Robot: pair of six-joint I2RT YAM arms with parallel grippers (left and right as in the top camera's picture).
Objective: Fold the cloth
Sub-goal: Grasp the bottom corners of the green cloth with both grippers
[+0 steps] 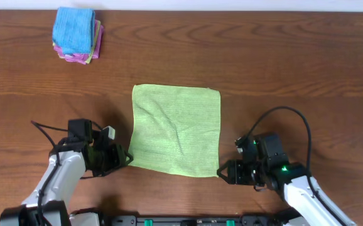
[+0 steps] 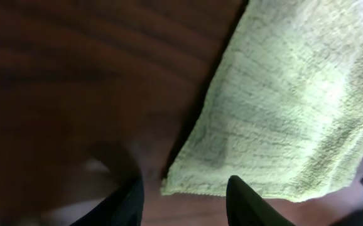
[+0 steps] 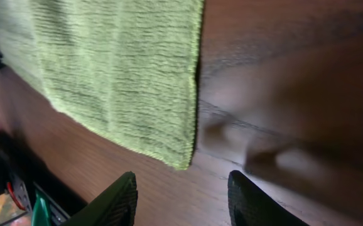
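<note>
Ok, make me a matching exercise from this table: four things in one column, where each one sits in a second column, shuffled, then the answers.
Things
1. light green square cloth
2. stack of folded cloths, blue one on top
3. left claw
4. right claw

Places
A. at the green cloth's near right corner
B. far left part of the brown wooden table
C. spread flat mid-table
D. at the green cloth's near left corner

Pairs: 1-C, 2-B, 3-D, 4-A

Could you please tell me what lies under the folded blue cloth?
Edges of pink and yellow folded cloths peek out beneath the blue cloth; their count and the rest are covered.
</note>
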